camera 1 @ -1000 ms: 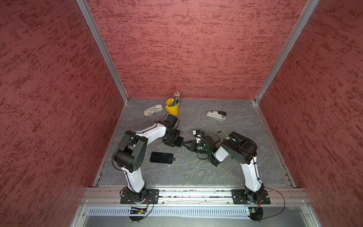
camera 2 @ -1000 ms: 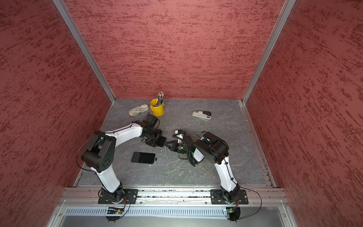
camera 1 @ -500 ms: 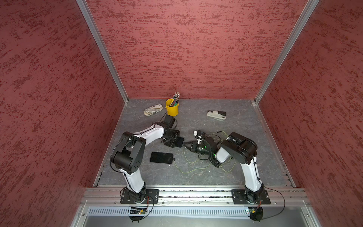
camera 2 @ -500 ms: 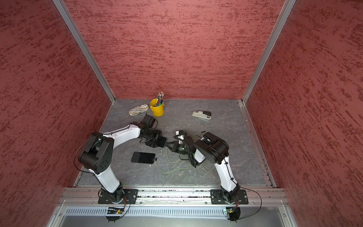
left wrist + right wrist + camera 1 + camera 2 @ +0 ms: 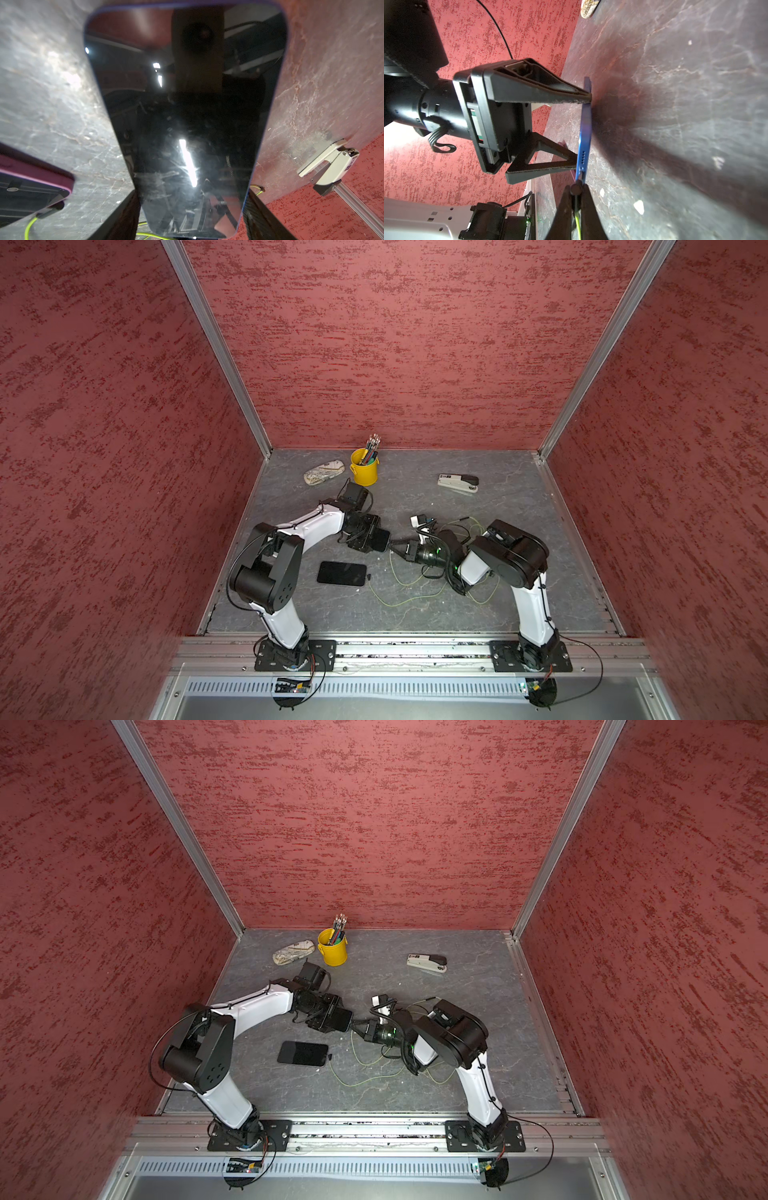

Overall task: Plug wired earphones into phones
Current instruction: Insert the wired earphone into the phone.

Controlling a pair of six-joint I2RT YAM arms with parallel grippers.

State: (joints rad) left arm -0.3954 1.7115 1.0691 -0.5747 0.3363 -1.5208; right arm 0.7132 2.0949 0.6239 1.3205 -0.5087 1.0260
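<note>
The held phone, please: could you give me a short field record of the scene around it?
held phone: long edges gripped by the left pincer
plug: black, pinched in the shut right pincer, against the held phone's bottom edge; seating unclear
flat phone: on the table, green cable at its end
far side: yellow cup, stapler

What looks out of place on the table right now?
Nothing spilled or broken. The lime-green earphone cables sprawl in loose loops under and around the right arm, where they might snag. A few small white chips litter the table near the held phone.
</note>
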